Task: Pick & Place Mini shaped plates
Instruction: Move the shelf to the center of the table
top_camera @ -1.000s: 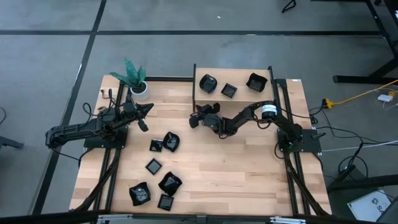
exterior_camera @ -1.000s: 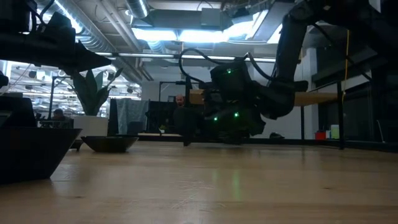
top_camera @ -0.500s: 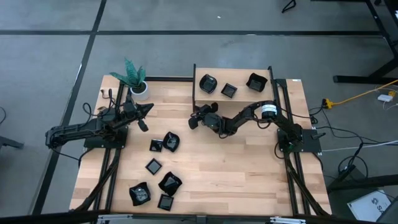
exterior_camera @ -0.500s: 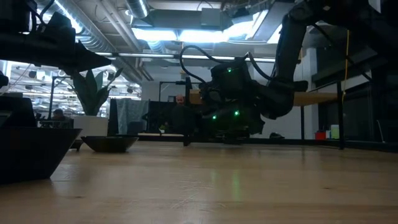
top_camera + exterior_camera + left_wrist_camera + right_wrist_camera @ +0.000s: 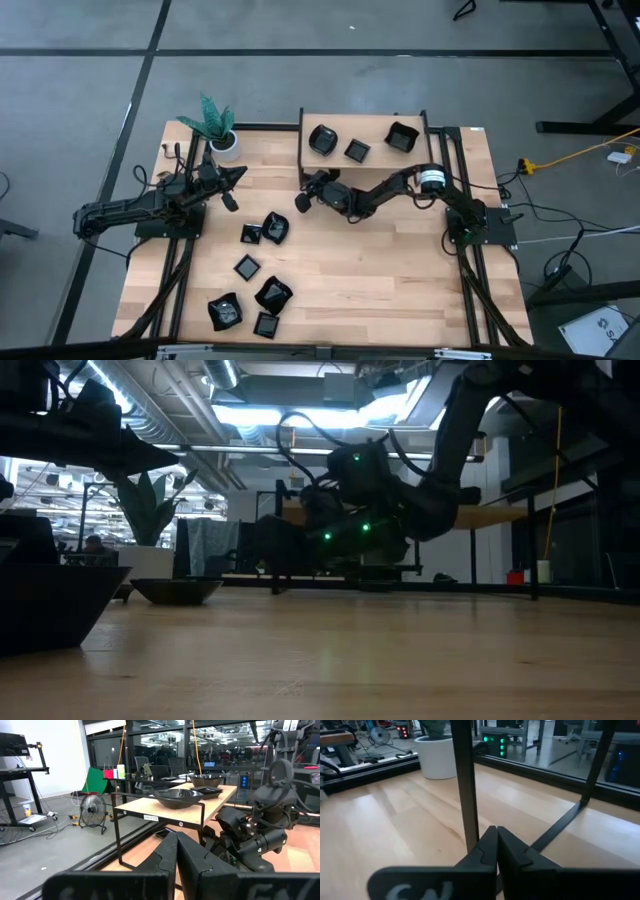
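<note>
Three black mini shaped plates [image 5: 356, 150] lie on top of a small wooden rack [image 5: 375, 122] with black legs at the table's far middle. Several more plates [image 5: 272, 294] lie on the table at the near left. My right gripper [image 5: 300, 200] is shut and level at the rack's near left leg [image 5: 462, 780]. By the white plant pot [image 5: 226, 145], my left gripper [image 5: 238, 172] waits shut with nothing in it; its fingertips meet in the left wrist view [image 5: 176, 840]. My right gripper lies with its shut fingers [image 5: 485, 847] against the lower part of the rack's near left leg [image 5: 470, 827], which meets the outer side of one finger. The fingers come level from the table's right. The rack stands upright on the table on its legs.
The potted plant [image 5: 212, 118] stands at the far left corner. A low black bar of the rack [image 5: 560, 827] runs along the table just beyond my right gripper. Bare wood lies in the table's middle and near right.
My right gripper has gone toward the table's left edge, staying shut and rolling a little. The rack has slid along the table toward the left edge with it, its three plates still on top. The plates on the table have stayed put.
</note>
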{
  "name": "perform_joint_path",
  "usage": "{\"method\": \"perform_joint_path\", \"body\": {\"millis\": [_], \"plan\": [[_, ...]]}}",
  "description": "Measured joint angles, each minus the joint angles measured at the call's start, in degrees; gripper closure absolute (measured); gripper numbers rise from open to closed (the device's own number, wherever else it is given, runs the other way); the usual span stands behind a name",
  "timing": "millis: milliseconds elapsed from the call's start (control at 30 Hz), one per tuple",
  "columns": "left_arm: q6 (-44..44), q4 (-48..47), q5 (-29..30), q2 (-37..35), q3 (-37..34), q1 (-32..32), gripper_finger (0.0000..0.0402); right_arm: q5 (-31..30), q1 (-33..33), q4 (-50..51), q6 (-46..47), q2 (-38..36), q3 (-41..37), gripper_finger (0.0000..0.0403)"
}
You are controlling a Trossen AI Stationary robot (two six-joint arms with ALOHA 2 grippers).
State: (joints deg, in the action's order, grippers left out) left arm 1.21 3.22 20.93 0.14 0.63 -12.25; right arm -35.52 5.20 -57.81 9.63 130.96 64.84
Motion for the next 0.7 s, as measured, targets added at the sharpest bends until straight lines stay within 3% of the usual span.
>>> {"method": "perform_joint_path", "body": {"millis": [233, 700], "plan": [[0.0, 0.0, 0.0, 0.0, 0.0, 0.0, 0.0398, 2.6, -1.1, 0.3, -1.2, 1.2, 3.3, 0.0400], [0.0, 0.0, 0.0, 0.0, 0.0, 0.0, 0.0398, 4.5, -5.2, 3.9, -3.4, 10.5, 16.3, 0.0400]]}}
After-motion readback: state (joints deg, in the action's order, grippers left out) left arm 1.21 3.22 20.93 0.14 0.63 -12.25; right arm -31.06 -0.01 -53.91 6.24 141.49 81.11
